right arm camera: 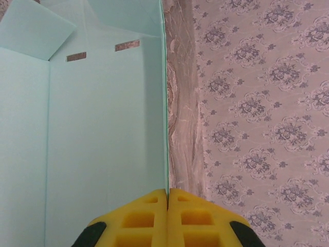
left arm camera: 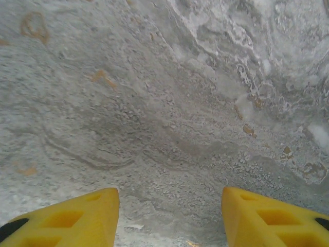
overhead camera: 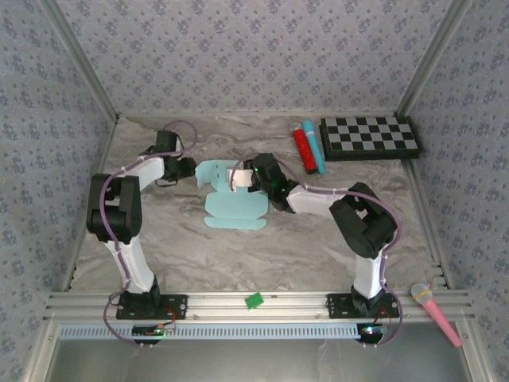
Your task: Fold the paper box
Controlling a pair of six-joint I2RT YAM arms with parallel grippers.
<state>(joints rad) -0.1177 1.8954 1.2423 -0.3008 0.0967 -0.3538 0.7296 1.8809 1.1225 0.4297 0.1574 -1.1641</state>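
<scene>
Pale aqua-blue paper box [overhead camera: 235, 210], thin card, not box-shaped yet, more of a half-folded die-cut sheet. Sitting around the middle of the marble table [overhead camera: 238, 263]. Near part lying flat, rounded flaps along the near edge. Far part ending in a folded-up flap on the left. One panel on the right side lifted. Up close from the right wrist, paper box [right arm camera: 103, 144] as plain panels meeting at a vertical crease, two small slots near the top, angled flap top left, clean straight right edge.
</scene>
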